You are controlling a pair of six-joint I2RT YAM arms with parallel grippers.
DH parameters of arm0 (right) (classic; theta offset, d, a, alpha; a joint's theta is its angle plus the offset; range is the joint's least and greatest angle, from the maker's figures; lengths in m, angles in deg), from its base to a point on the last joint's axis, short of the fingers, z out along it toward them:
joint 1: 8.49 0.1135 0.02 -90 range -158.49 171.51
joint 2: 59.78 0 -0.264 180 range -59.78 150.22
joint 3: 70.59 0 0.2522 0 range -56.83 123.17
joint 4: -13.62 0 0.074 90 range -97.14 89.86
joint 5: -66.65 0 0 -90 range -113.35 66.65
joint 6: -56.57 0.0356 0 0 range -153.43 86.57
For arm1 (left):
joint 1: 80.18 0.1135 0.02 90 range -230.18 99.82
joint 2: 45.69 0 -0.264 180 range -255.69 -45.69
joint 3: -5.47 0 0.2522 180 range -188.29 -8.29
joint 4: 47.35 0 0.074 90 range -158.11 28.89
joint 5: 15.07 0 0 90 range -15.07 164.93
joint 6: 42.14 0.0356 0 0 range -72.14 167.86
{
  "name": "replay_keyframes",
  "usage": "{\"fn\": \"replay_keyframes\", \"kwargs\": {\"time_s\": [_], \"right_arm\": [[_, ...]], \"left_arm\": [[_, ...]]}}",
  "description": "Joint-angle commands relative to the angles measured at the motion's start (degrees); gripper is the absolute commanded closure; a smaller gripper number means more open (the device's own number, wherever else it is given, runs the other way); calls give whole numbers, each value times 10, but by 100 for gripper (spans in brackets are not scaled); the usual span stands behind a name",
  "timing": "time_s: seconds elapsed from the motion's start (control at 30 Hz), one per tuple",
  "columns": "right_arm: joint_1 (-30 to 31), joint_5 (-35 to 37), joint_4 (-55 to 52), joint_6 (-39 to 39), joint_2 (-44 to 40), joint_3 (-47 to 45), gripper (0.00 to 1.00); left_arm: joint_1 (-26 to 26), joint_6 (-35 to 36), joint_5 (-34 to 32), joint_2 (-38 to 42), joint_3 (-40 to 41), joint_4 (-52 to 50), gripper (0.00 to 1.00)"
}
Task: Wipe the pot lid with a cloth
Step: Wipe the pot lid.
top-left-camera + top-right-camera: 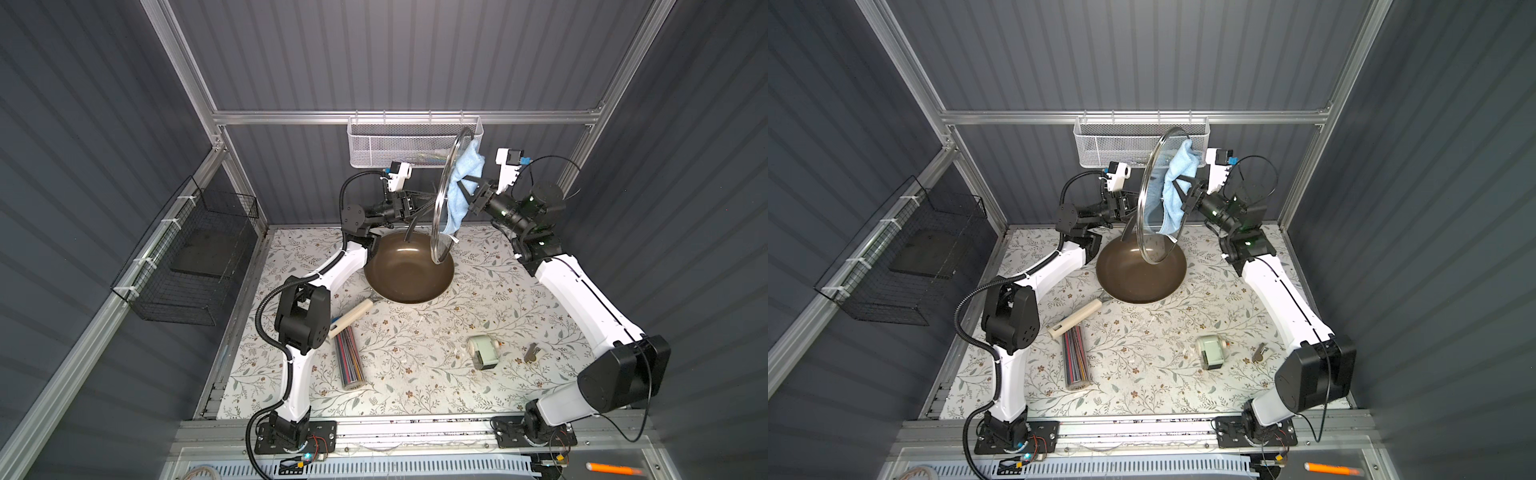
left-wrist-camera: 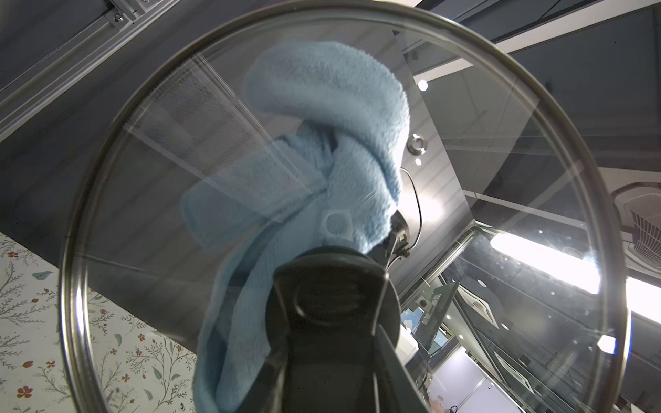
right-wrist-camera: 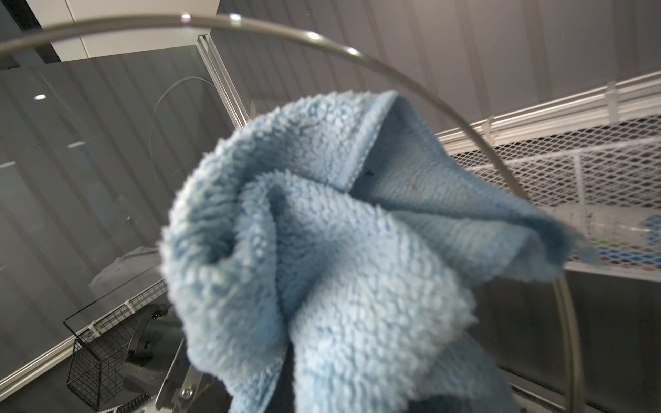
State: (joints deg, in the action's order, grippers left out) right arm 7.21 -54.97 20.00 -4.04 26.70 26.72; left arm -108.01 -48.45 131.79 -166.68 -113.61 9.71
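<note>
The pot lid point(image 1: 439, 243) point(image 1: 1151, 216) stands on edge in the air above the pan, a clear glass disc point(image 2: 500, 178) with a thin metal rim point(image 3: 357, 53). My left gripper point(image 1: 422, 203) point(image 1: 1127, 205) point(image 2: 332, 375) is shut on the lid's black handle point(image 2: 332, 304), one finger on each side. The light blue cloth point(image 1: 465, 170) point(image 1: 1183, 164) point(image 3: 322, 250) is bunched up and lies against the opposite face of the glass, near the upper rim. It shows through the glass as a blue wad point(image 2: 322, 107). My right gripper point(image 1: 463, 187) point(image 1: 1179, 189) is shut on the cloth, and its fingertips are buried in it.
A dark brown pan point(image 1: 409, 270) with a cream handle point(image 1: 351, 318) sits below the lid. A white mesh basket point(image 1: 411, 141) hangs on the back rail just behind the lid. A black wire basket point(image 1: 187, 257) hangs at the left. A tube of coloured sticks point(image 1: 349, 357) and a pale green roll point(image 1: 484, 351) lie nearer the front.
</note>
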Motion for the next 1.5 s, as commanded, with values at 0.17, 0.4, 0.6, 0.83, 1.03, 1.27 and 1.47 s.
{"fn": "replay_keyframes", "kwargs": {"time_s": [0.17, 0.4, 0.6, 0.83, 1.03, 1.27, 1.47], "right_arm": [[43, -23, 9, 35, -29, -88, 100], [80, -27, 8, 16, -52, -67, 100], [82, -44, 43, 35, -41, -11, 100], [87, -12, 38, 0, -85, -20, 100], [60, 153, -53, -68, -153, -58, 99], [10, 276, -153, -83, -209, -91, 100], [8, 299, -262, -141, -220, -64, 99]], "left_arm": [[-9, -2, -19, 33, -86, 90, 100], [-9, 35, -13, 40, -63, 50, 100], [-9, 143, -11, 71, 6, -51, 100], [-9, 312, -24, 124, 52, -232, 100], [-9, 517, -72, 175, 51, -481, 100], [-11, 744, -234, 238, 41, -762, 100], [-35, 860, -400, 251, 41, -899, 100]]}}
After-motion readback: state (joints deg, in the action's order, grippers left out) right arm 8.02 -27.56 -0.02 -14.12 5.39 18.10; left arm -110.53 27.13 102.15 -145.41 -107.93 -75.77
